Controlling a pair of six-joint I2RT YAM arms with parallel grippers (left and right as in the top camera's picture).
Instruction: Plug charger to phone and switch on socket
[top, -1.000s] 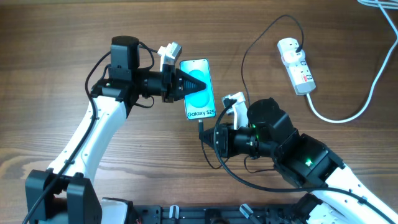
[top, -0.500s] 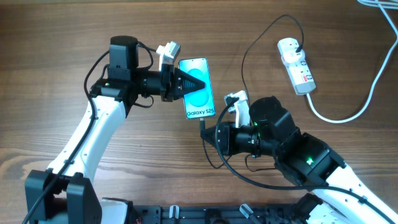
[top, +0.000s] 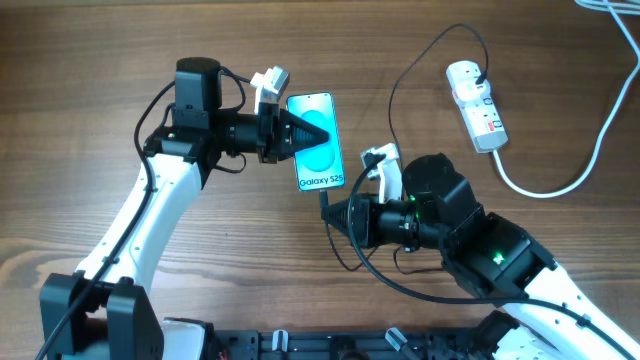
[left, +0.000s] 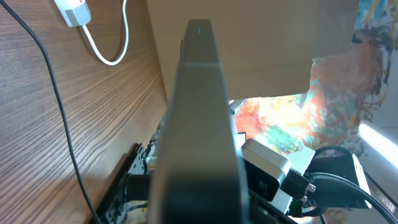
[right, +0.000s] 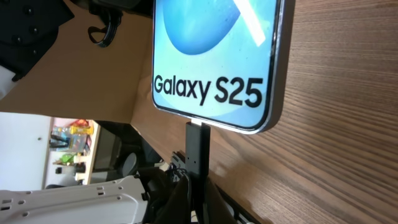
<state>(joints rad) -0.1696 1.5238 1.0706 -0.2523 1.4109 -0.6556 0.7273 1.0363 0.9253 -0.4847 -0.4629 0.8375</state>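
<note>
Grippers, right gripper: narrow, clamped on the plug end of the long thin black charger cable. It sits just below the bottom edge of the small black-framed smartphone w/ teal-and-white "Galaxy S25" screen (phone).
Left gripper: closed across the phone from its left side. One dark finger lies over the screen, and the left wrist view shows the phone edge-on.

Location: phone is mid-table, between the two arms. The plug's metal tip touches the phone's bottom edge at the port. A short strip of metal tip shows in the right wrist view, but insertion depth can't be judged. The long white rounded power strip w/ red switches (socket) lies well apart at upper right on the brown wood-grain table, w/ the charger's other end at its top. Switch position is too small to read.

Risks (judgement):
- Plug off-axis to the port. The tip would scrape or jam and a push would bend it.
- Push force from the right gripper could pivot or slide the phone in the left gripper's side hold. Alignment would be lost.
- Slack cable loops close under the right arm. It could snag on the wrist and tug the plug out during the reach to the socket.
- Releasing too soon w/ the plug only half seated would let it drop out.

Change vs 1 s earlier: right gripper and plug have moved up and slightly left, closing on the phone's bottom edge. Phone and left gripper have nudged a touch left. Socket and its cable run are unchanged.
</note>
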